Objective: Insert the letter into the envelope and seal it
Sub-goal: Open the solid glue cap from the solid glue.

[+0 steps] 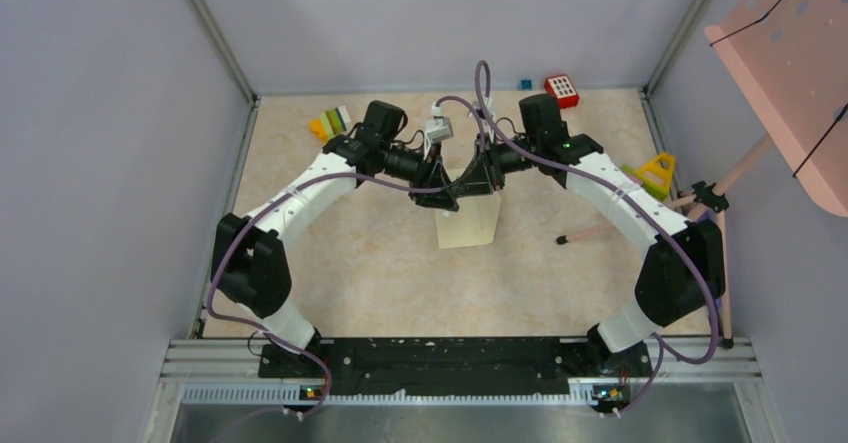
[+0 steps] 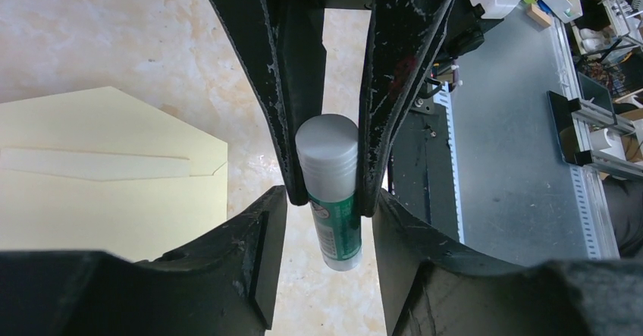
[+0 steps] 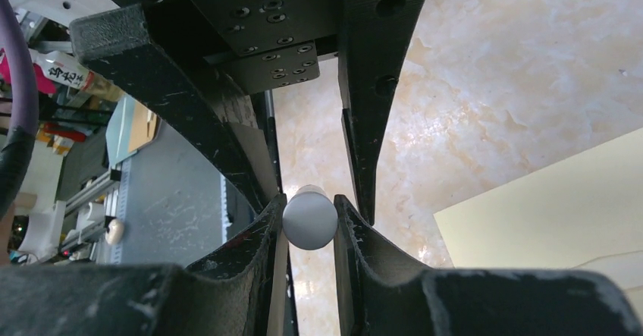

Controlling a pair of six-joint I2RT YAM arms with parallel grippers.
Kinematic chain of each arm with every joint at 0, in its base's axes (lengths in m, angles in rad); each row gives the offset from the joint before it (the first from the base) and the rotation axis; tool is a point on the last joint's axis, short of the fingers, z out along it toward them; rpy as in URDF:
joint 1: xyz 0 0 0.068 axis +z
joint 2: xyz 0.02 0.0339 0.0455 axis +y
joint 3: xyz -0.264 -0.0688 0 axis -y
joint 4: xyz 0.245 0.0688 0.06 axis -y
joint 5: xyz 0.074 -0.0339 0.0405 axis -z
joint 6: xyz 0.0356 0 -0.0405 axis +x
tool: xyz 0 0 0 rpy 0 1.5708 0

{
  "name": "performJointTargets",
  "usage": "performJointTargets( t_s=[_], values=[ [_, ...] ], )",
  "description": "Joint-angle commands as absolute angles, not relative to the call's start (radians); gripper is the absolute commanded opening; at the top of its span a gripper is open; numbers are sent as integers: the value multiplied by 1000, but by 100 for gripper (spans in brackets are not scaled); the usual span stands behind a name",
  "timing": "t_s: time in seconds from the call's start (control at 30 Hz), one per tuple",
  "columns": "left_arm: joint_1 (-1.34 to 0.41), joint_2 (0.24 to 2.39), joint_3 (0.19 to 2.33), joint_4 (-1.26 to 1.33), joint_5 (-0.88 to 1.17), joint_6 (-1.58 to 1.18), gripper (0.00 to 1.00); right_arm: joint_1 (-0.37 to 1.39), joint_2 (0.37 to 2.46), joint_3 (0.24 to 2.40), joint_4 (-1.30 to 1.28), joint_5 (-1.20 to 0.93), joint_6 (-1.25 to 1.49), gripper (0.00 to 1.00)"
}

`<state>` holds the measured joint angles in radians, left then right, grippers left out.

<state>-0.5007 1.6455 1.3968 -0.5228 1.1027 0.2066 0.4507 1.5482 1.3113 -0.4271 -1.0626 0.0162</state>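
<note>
The pale cream envelope [image 1: 468,221] lies flat mid-table with its pointed flap open [image 2: 98,184], and its corner shows in the right wrist view [image 3: 553,215]. I cannot make out the letter. Both grippers meet just above the envelope's far end. My right gripper [image 3: 309,215] is shut on the white cap end of a green-and-white glue stick [image 2: 337,230]. In the left wrist view, its fingers [image 2: 387,86] clamp that stick from above. My left gripper [image 2: 331,189] stands open around the stick's green body, with a gap on each side. In the top view the left gripper [image 1: 440,188] faces the right gripper [image 1: 480,175].
Coloured blocks [image 1: 330,123] sit at the back left. At the back are a red box with white dots [image 1: 562,89] and a small blue cube [image 1: 525,84]. A yellow triangle piece [image 1: 657,173], a dark-tipped stick [image 1: 590,233] and a pink perforated board [image 1: 790,53] stand at the right.
</note>
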Motion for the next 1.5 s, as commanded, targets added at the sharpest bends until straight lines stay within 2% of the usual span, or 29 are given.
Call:
performJointTargets(
  t_s=[0.0, 0.1, 0.27, 0.33, 0.43, 0.63, 1.1, 1.4, 1.47],
  values=[
    [-504, 1645, 1421, -467, 1121, 194, 51, 463, 1539, 1352, -356, -1112, 57, 22],
    [-504, 1643, 1421, -457, 1123, 186, 48, 453, 1539, 1344, -346, -1118, 64, 22],
    [-502, 1641, 1423, -455, 1123, 181, 34, 438, 1540, 1337, -333, -1127, 70, 22],
    [-501, 1640, 1421, -452, 1126, 178, 35, 426, 1539, 1326, -301, -1145, 99, 22],
    [-495, 1636, 1415, -435, 1132, 161, 45, 408, 1532, 1307, -250, -1171, 147, 22],
    [-481, 1638, 1414, -407, 1152, 130, 48, 399, 1526, 1289, -248, -1174, 131, 22],
    [-460, 1645, 1401, -357, 1186, 80, 41, 380, 1538, 1286, -272, -1162, 93, 22],
    [-463, 1653, 1392, -350, 1193, 72, 44, 381, 1519, 1266, -216, -1151, 141, 23],
    [-461, 1654, 1392, -347, 1195, 71, 40, 379, 1518, 1266, -214, -1150, 140, 23]
  ],
)
